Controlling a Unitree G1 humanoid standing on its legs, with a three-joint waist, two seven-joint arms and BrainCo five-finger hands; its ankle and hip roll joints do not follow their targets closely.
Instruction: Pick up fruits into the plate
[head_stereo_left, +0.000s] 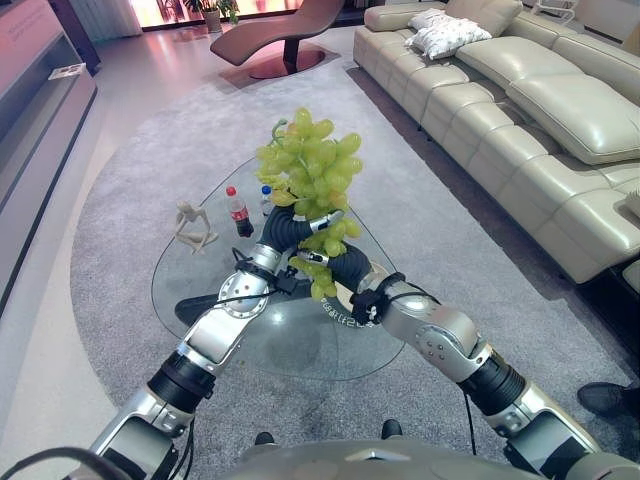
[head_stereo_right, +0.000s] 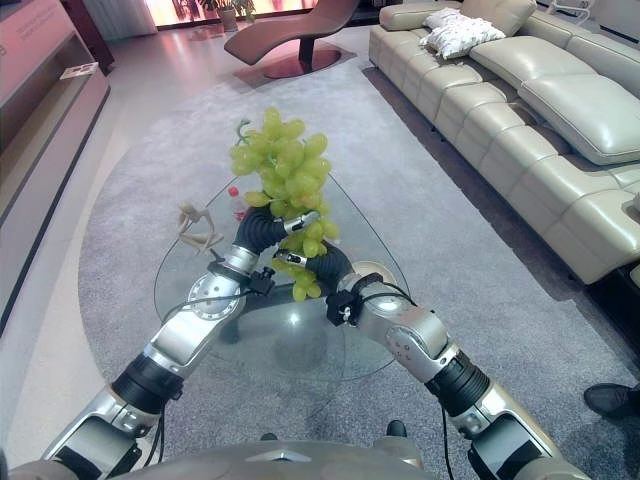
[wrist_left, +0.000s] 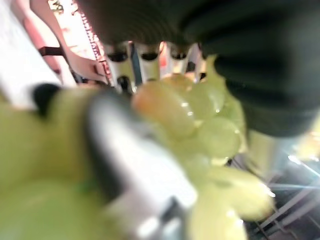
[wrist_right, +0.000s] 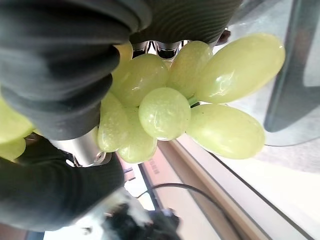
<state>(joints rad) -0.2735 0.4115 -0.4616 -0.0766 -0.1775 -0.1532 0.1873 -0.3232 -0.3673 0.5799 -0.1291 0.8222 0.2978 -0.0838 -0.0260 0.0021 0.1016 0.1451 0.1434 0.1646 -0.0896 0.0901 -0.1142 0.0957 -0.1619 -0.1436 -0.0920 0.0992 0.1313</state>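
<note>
Above a glass coffee table (head_stereo_left: 290, 345) in a carpeted lounge, a bunch of green grapes (head_stereo_left: 310, 165) is held aloft, clamped at its lower end by the right robot hand as the left robot hand (head_stereo_left: 292, 228) opens, wrists raised together. Grapes could be shed if the two hands diverge.

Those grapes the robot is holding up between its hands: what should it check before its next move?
1. Bunch of grapes lifted off the glass table: ok.
2. Left hand letting go of the bunch, fingers opening: ok.
3. Right hand gripping the lower grapes: ok.
4. Plate located: ok; a pale rim shows past the right wrist.
5. Bottles and figurine standing apart from the hands: ok.
</note>
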